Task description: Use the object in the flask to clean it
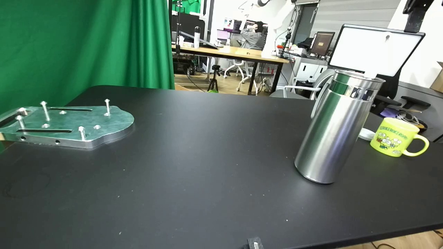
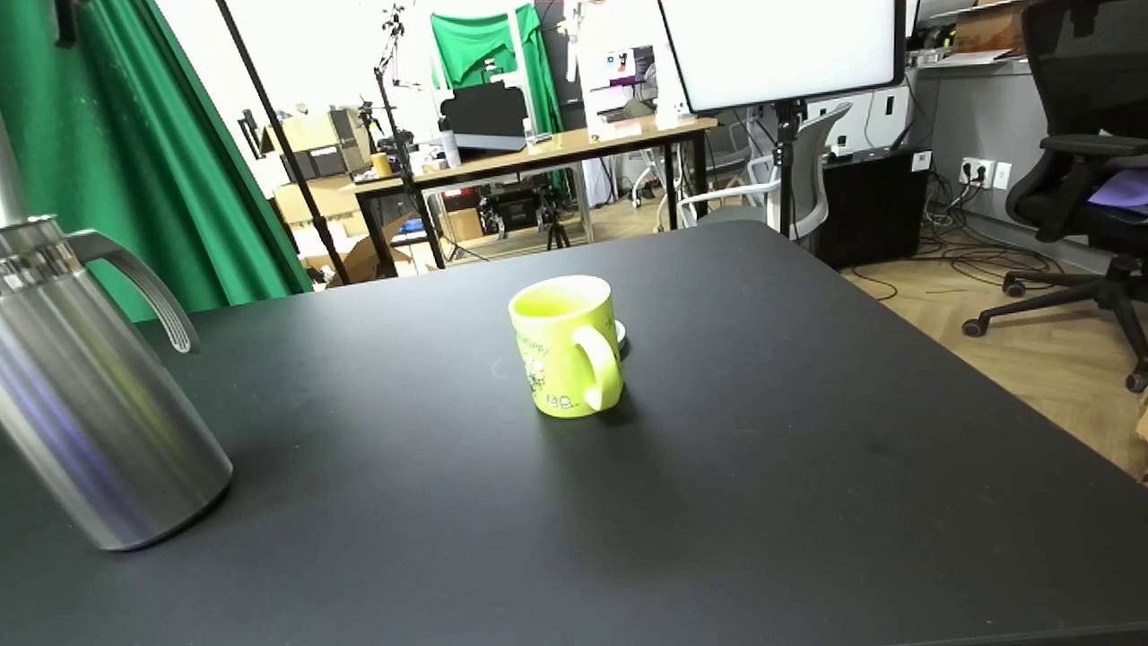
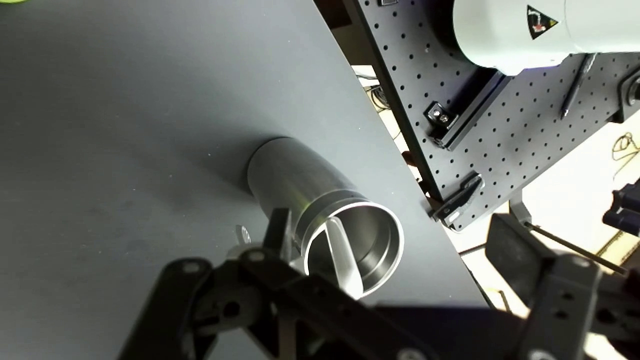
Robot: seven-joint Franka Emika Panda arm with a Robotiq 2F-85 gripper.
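The flask [image 1: 337,131] is a tall brushed-steel cylinder with a side handle, standing on the black table. It looks slanted in both exterior views [image 2: 99,404]. In the wrist view its open mouth [image 3: 385,212] faces the camera. A pale flat-sided object [image 3: 344,257] sticks up out of the mouth, leaning on the rim. Its top also shows in both exterior views [image 1: 372,71] [image 2: 9,184]. My gripper [image 3: 400,245] is open, its fingers wide apart, above the flask mouth. The pale object appears between them, nearer the left finger. Nothing is held. The object's lower end is hidden inside the flask.
A yellow-green mug [image 1: 394,137] stands beside the flask, with a white round piece [image 1: 367,134] behind it. A metal plate with upright bolts [image 1: 69,124] lies at the table's far side. A perforated board [image 3: 490,135] with the white robot base adjoins the table's edge.
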